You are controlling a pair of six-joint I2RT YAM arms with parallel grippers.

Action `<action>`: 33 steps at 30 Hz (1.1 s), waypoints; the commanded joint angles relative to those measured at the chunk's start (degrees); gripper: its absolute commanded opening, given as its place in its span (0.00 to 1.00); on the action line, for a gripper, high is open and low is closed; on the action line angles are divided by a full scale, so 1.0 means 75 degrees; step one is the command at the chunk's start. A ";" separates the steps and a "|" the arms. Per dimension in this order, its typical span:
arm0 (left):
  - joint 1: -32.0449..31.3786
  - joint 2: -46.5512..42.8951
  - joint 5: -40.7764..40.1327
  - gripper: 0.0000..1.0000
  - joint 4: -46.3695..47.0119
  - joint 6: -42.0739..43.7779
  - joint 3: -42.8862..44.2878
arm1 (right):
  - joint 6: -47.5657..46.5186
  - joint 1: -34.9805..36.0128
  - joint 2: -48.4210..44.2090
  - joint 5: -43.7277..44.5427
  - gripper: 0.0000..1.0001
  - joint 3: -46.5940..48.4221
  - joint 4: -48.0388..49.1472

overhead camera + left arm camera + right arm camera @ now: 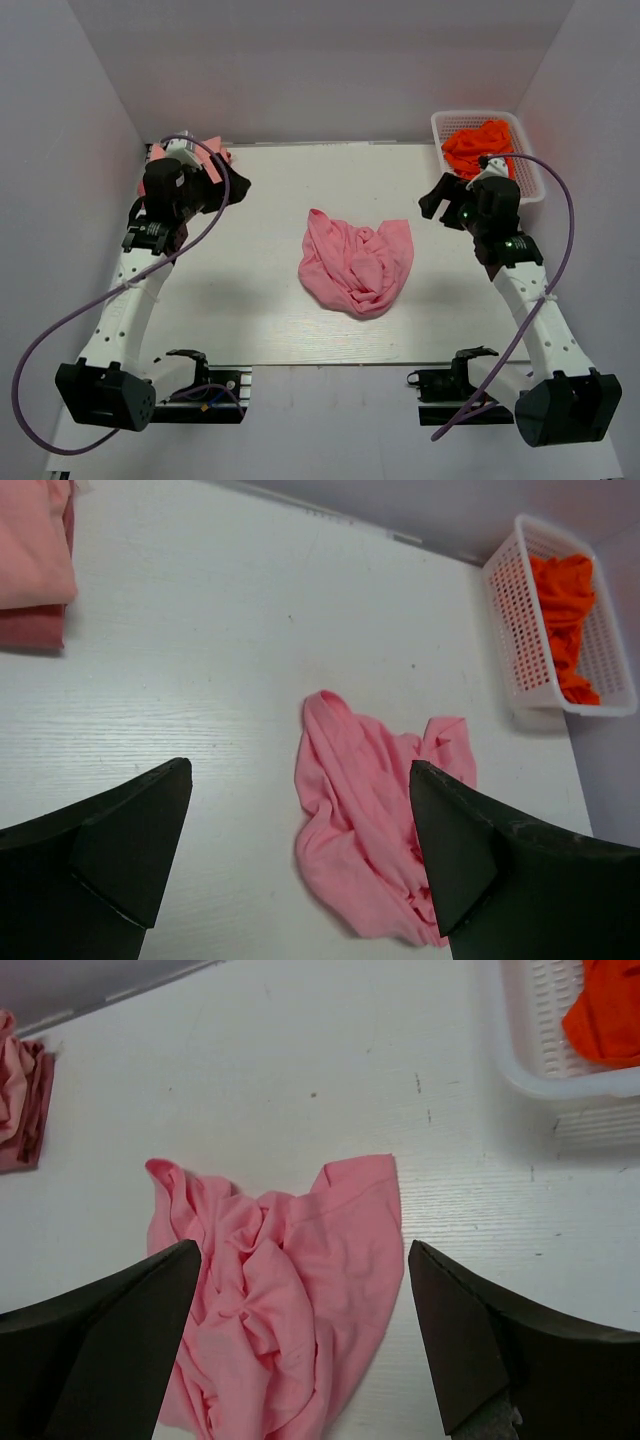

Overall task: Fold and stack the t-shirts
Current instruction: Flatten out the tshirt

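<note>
Rose pink t-shirt point(357, 265) lies crumpled at the centre of the tabletop point(260, 300). Left claw point(298, 780) and right claw point(305, 1255) are released, empty. Folded pink shirts point(35, 560) rest at the far-left corner.

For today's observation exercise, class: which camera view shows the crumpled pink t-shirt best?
Top external: the crumpled pink t-shirt shows whole and unobstructed. Left wrist shows it nearly whole, at a slant; right wrist cuts off its lower part.

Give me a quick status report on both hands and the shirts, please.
Left hand open, right hand open, both empty. Pink shirt crumpled mid-table, unfolded. Folded pink stack far left. White basket with orange cloth far right, clear of work.
</note>
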 commanded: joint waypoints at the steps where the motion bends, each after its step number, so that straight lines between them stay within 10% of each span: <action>1: -0.0044 0.0147 0.0514 1.00 -0.0269 0.0388 0.0579 | -0.0194 -0.0008 0.0165 -0.0705 0.90 0.0455 -0.0246; 9: -0.0466 0.2841 0.1922 1.00 -0.0867 0.0402 0.1903 | -0.0757 0.0051 0.1067 -0.1533 0.90 0.0713 -0.0609; 21: -0.2517 0.7389 -0.0350 1.00 -0.2495 0.0788 0.5688 | -0.0323 0.0437 0.3200 -0.0988 0.90 0.1416 -0.0774; 33: -0.2717 0.8725 -0.1161 0.94 -0.2308 0.0648 0.5946 | 0.0462 0.0555 0.5545 0.0608 0.84 0.2565 -0.0880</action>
